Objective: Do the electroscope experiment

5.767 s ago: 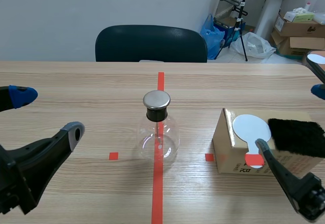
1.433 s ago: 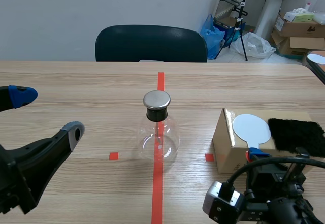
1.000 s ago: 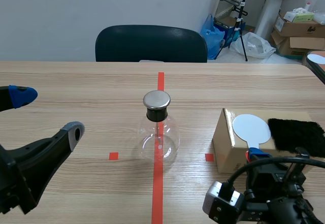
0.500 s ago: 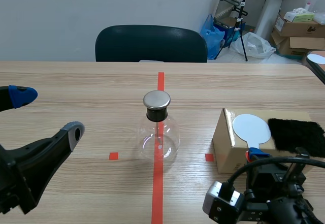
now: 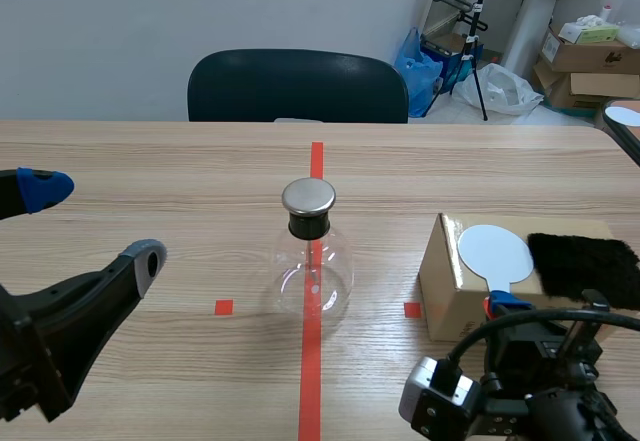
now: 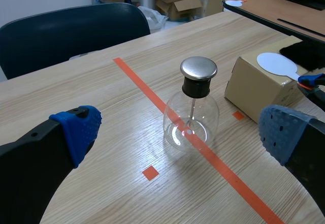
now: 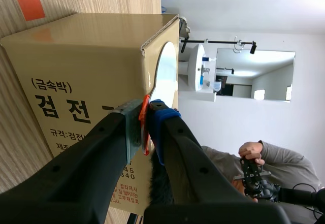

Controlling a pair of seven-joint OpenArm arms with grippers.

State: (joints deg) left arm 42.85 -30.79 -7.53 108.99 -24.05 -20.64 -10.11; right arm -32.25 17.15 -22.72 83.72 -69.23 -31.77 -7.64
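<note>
The electroscope, a round glass flask (image 5: 311,271) with a metal cap (image 5: 308,197), stands on the red centre line; the left wrist view shows the flask (image 6: 191,125) ahead of and between that gripper's fingers. My left gripper (image 5: 95,223) hangs wide open at the near left, well short of the flask. A white paddle (image 5: 495,253) with a red handle lies on top of a cardboard box (image 5: 445,286), beside a black fur cloth (image 5: 585,266). My right gripper (image 5: 505,308) is shut on the white paddle's red handle (image 7: 144,118) at the box's near edge.
A dark chair (image 5: 298,86) stands behind the far table edge. Boxes and bags (image 5: 590,56) crowd the floor at the back right. A second table (image 6: 284,10) lies beyond the box. In the right wrist view a person's hand (image 7: 251,150) shows in the background.
Since the earliest frame the right arm has swung low in front of the box and shut on the paddle's handle. Nothing has moved in the last second.
</note>
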